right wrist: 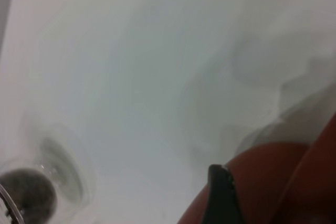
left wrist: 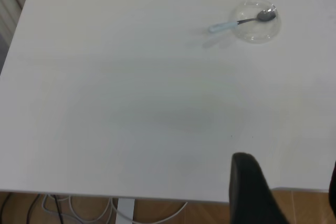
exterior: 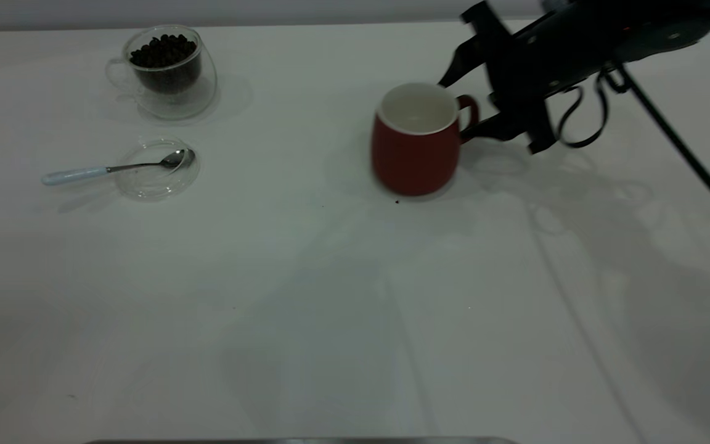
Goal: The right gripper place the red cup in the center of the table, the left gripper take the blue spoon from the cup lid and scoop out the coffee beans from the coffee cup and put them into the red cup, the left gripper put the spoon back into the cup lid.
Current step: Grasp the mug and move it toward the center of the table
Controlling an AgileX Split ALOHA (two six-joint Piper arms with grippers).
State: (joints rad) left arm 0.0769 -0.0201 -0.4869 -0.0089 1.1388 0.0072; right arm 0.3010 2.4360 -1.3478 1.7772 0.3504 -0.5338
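Observation:
The red cup (exterior: 416,145) stands upright and empty right of the middle of the table (exterior: 306,296). My right gripper (exterior: 457,111) is at its handle, one finger on each side, open; the right wrist view shows a finger (right wrist: 220,198) against the red cup (right wrist: 262,182). The blue spoon (exterior: 114,168) lies with its bowl in the cup lid (exterior: 156,171) at the left. The coffee cup (exterior: 169,74), with coffee beans (exterior: 164,52) in it, stands behind the lid. My left gripper (left wrist: 289,195) is open at the table's edge, far from the spoon (left wrist: 239,23) and the lid (left wrist: 257,24).
A small dark speck (exterior: 397,201) lies on the table at the foot of the red cup. The right arm and its cable reach in from the upper right. The table's edge and floor show under the left gripper.

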